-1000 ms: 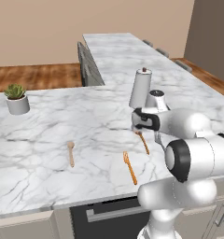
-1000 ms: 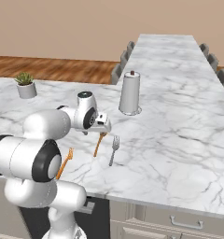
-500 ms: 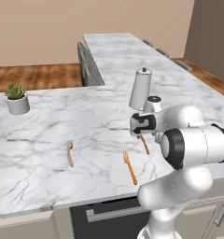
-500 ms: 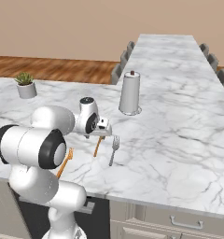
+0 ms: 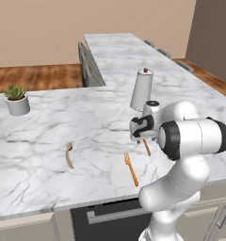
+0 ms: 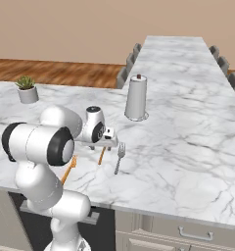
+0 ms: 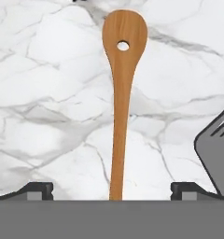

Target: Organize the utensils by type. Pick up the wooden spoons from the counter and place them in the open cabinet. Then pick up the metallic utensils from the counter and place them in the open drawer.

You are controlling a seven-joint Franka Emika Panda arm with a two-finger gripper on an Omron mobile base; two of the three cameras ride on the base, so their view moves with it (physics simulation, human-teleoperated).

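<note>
Orange-brown wooden spoon [image 7: 121, 93] is seen lying on the marble bench [image 7: 48, 93], centred between the wide-apart end effector [image 7: 112, 189] tips.

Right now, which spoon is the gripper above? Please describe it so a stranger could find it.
On the white marble counter, find the tall paper-towel holder; the open gripper hangs in front of it. Below lies the orange-brown wooden spoon, beside a grey steel fork. Unlike the forks, it has a round bowl with a small hole.

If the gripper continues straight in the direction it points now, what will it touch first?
Probably the handle of the orange-brown wooden spoon, lying centred between the open gripper fingertips on the counter.
</note>
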